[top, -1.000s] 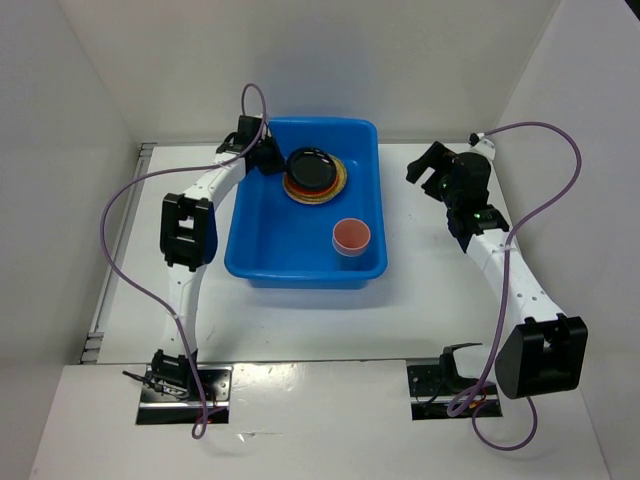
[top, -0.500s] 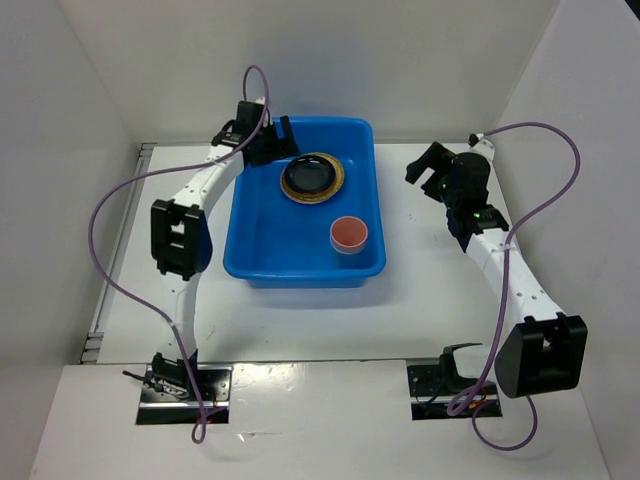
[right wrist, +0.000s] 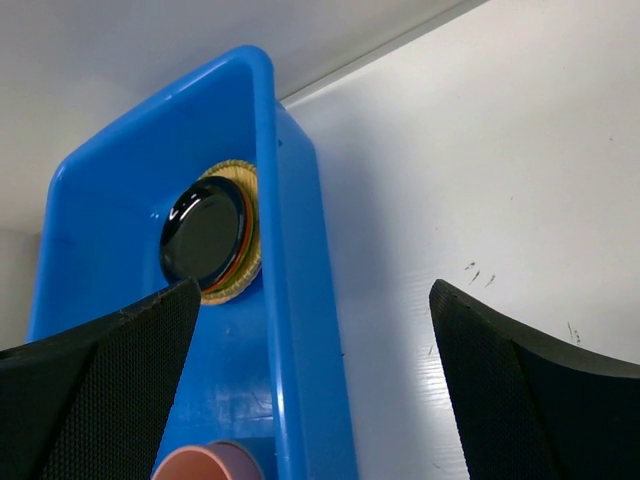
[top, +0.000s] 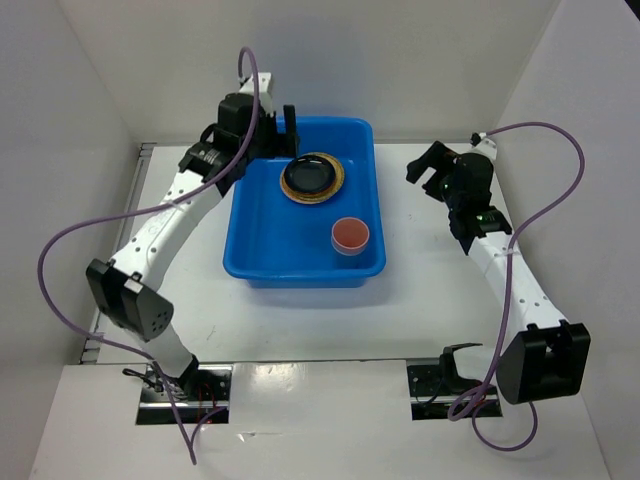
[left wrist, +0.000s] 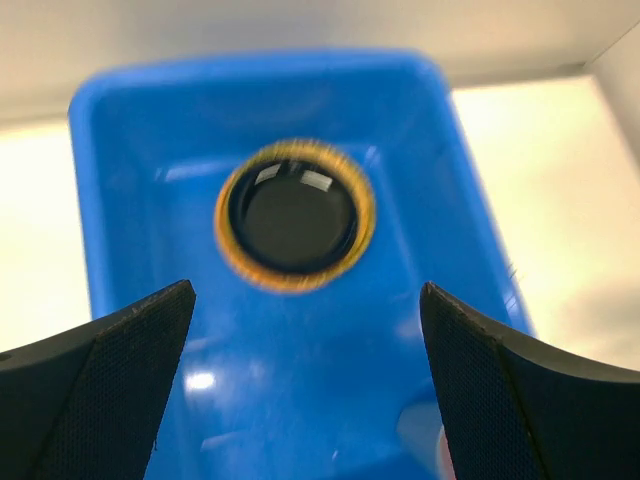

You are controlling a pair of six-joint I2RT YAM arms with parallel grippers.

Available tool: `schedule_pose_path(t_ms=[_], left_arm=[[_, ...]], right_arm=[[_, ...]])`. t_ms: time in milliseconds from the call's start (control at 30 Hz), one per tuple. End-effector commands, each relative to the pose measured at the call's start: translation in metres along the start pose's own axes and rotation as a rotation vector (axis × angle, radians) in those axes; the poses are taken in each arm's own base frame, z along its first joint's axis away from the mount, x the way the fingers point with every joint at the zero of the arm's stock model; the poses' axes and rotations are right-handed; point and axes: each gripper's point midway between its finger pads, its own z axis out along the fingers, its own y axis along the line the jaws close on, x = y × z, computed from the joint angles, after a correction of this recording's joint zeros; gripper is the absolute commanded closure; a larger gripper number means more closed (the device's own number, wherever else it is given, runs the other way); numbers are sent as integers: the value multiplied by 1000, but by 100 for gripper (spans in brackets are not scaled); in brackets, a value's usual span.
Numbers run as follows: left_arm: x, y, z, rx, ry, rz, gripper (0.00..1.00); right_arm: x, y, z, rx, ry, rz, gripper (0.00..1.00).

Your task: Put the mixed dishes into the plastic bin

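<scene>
White table (top: 420, 310): blue bin (top: 270, 240) lies near-to-far.

The plastic bin (top: 290, 240) stands toward the far edge of the desk (top: 420, 310). At its far end a glossy black plate (top: 309, 176) lies on a tan woven plate (top: 339, 181), and a reddish-pink cup (top: 350, 236) stands upright in its near-right corner. The left claw (top: 278, 128) hangs over the bin's far-left corner; the right claw (top: 428, 166), jaws apart, is over the desk right of the bin, clear of it.
</scene>
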Motion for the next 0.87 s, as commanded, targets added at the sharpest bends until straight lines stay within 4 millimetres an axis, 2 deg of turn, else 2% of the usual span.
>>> schedule_pose_path(t_ms=[0, 33, 67, 100, 167, 233, 267, 300, 367, 433, 533, 600, 833], left_arm=[[27, 31, -20, -101, 37, 7, 0], [59, 37, -19, -108, 96, -4, 0], [56, 36, -31, -91, 67, -11, 0], [62, 38, -36, -93, 72, -28, 0], [79, 47, -50, -99, 96, -49, 0], [87, 54, -58, -109, 103, -51, 0], [84, 61, -68, -119, 84, -60, 0], [94, 61, -70, -112, 98, -59, 0], [92, 64, -82, -103, 82, -65, 0], [98, 66, -89, -103, 82, -65, 0], [97, 65, -97, -89, 66, -68, 0], [105, 65, -97, -84, 82, -67, 0], [106, 63, -97, -76, 84, -77, 0]], right_arm=[[-10, 2, -4, -8, -42, 13, 0], [-6, -1, -3, -2, -33, 12, 0], [-8, 4, -7, -17, -40, 11, 0], [2, -3, -8, -6, -22, 9, 0], [0, -3, -14, -12, -49, 22, 0], [6, -8, -17, -11, -46, 22, 0], [10, -5, -17, -20, -44, 29, 0], [13, -8, -19, -18, -40, 28, 0], [12, -7, -21, -25, -52, 30, 0], [18, -9, -25, -29, -42, 29, 0], [21, -3, -30, -51, -39, 24, 0], [23, -4, -31, -51, -39, 24, 0], [14, -2, -38, -57, -67, 28, 0]])
